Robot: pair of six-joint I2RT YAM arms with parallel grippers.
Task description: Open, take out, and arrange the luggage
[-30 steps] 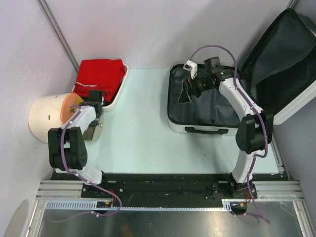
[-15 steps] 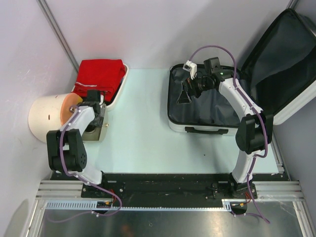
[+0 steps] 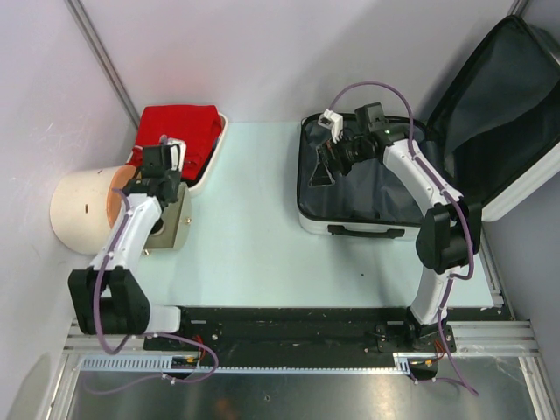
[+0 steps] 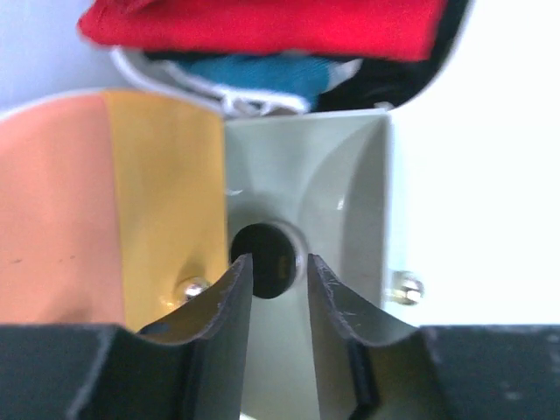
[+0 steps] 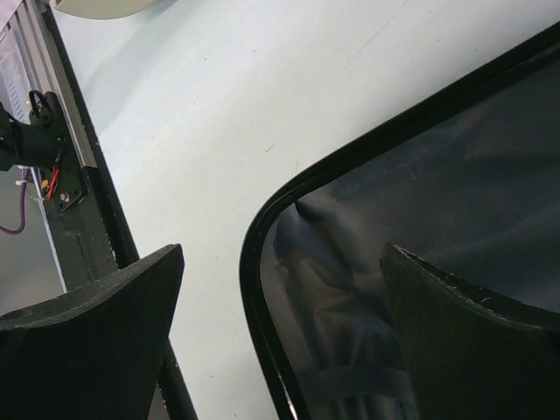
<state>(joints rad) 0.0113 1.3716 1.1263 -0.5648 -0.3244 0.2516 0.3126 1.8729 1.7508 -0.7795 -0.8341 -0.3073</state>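
Note:
The luggage [image 3: 354, 229] lies open at the right. Its dark fabric lining shows and its lid [image 3: 503, 96] leans back at the upper right. My right gripper [image 3: 325, 166] hovers over the left end of the open shell. In the right wrist view the gripper [image 5: 282, 254] is wide open and empty, and it straddles the black rim [image 5: 262, 219] at a corner of the lining [image 5: 455, 175]. My left gripper [image 3: 164, 188] is far from the luggage, above a grey open drawer. In the left wrist view the gripper [image 4: 278, 262] has its jaws a narrow gap apart with nothing between them.
A cream tub [image 3: 210, 166] with red cloth [image 3: 179, 127] stands at the back left. A cream cylinder [image 3: 74, 210] with an orange end [image 4: 79, 201] lies beside a grey open drawer with a dark round thing inside. A metal rail [image 3: 289, 337] runs along the near edge.
My left arm has stretched forward, carrying the gripper up toward the tub. My right gripper has shifted slightly left over the luggage.

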